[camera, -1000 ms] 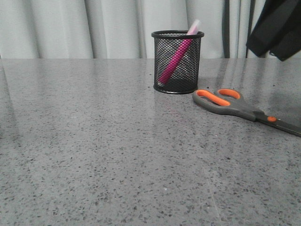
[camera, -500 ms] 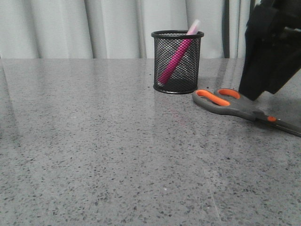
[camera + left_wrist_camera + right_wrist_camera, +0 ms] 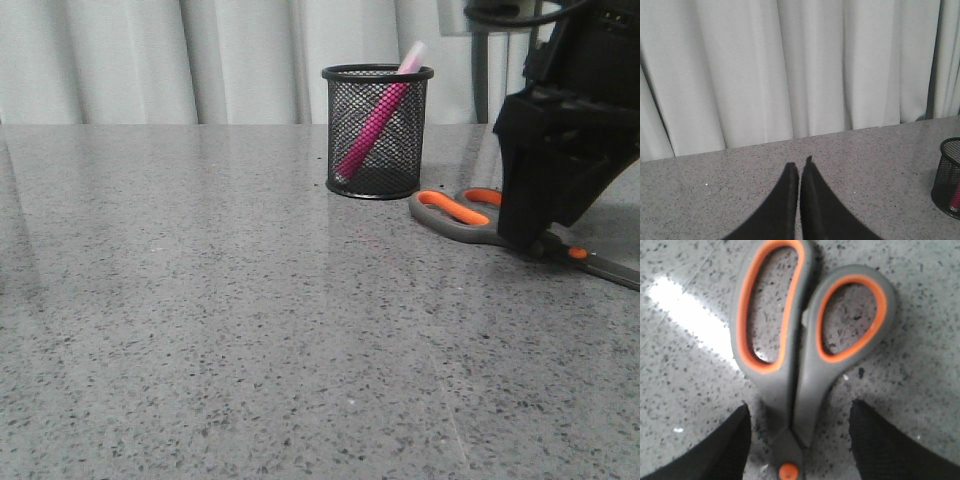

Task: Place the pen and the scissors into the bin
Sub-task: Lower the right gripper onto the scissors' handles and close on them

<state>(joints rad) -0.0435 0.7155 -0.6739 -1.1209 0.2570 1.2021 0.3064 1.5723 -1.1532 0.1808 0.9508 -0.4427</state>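
The black mesh bin [image 3: 378, 131] stands at the back centre of the table, with the magenta pen [image 3: 375, 122] leaning inside it. The bin's edge also shows in the left wrist view [image 3: 949, 177]. The scissors [image 3: 465, 214] lie flat on the table to the right of the bin; their grey and orange handles fill the right wrist view [image 3: 805, 340]. My right gripper [image 3: 799, 412] is open, low over the scissors, its fingers either side of the neck near the orange pivot screw [image 3: 789, 472]. In the front view it [image 3: 522, 235] hides the scissors' middle. My left gripper [image 3: 800, 165] is shut and empty.
The grey speckled table [image 3: 220, 320] runs back to a pale curtain [image 3: 150, 60]. The scissors' blade tip [image 3: 615, 270] reaches toward the right edge of the front view.
My right arm has come down from the upper right onto the scissors, now straddling them near the pivot. The bin, pen and scissors have not moved.
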